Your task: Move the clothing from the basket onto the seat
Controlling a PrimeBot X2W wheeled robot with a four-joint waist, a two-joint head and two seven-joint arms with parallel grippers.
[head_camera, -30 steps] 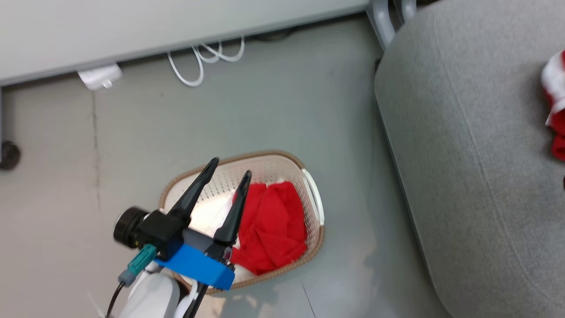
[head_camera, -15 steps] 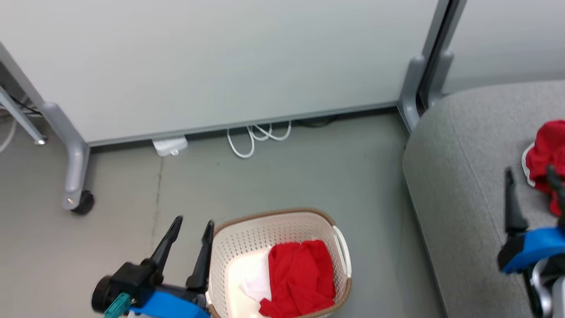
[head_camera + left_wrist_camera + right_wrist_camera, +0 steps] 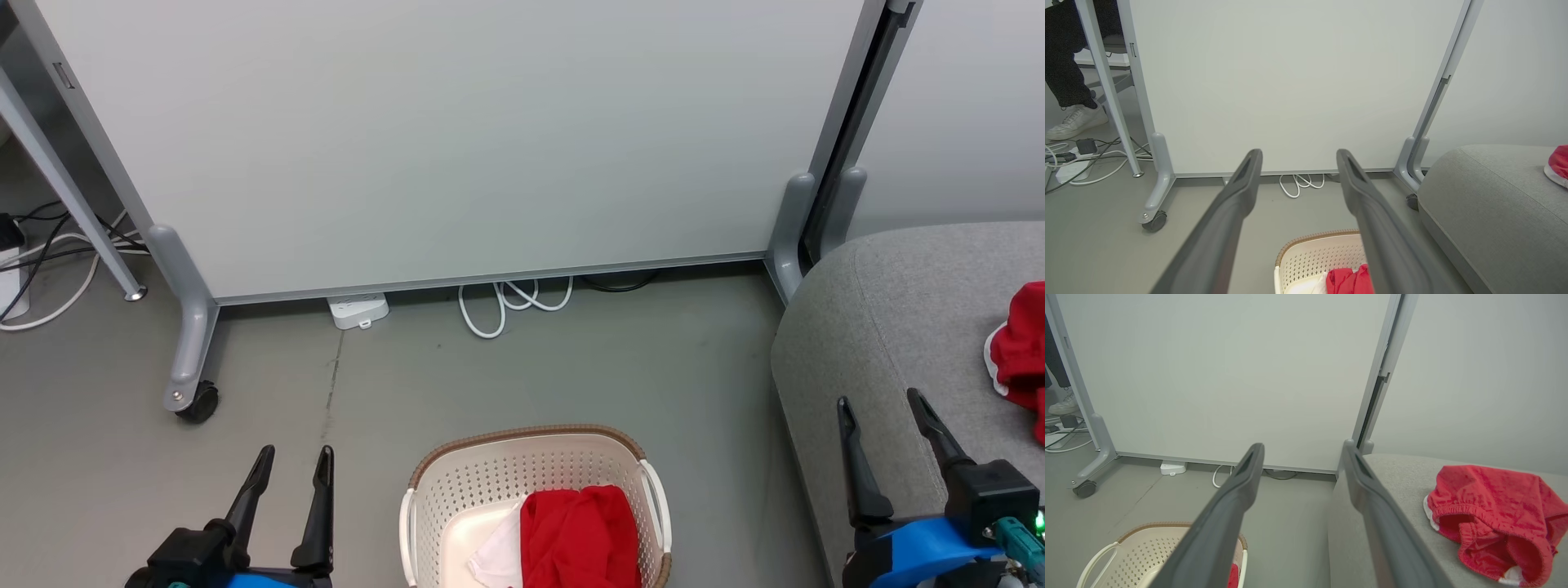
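Note:
The cream basket point(image 3: 441, 498) with a brown rim stands on the floor at the bottom centre, a red garment point(image 3: 581, 535) with white trim lying inside it. The basket point(image 3: 1306, 255) and red cloth point(image 3: 1349, 281) also appear low in the left wrist view. A second red garment point(image 3: 1494, 520) lies crumpled on the grey seat point(image 3: 890, 327), seen at the right edge of the head view point(image 3: 1024, 351). My left gripper point(image 3: 292, 462) stands open and empty left of the basket. My right gripper point(image 3: 882, 407) is open and empty over the seat's near left corner.
A white partition panel point(image 3: 457, 139) on grey wheeled feet point(image 3: 189, 392) stands behind the basket, with a coiled white cable point(image 3: 510, 302) and a power strip point(image 3: 357, 310) under its edge. Cables and a person's shoe point(image 3: 1075, 120) lie beyond the panel at left. Grey floor surrounds the basket.
The camera has tilted up, so the panel now fills the top. My left gripper has drawn back from above the basket to its left. My right gripper has come into view over the seat.

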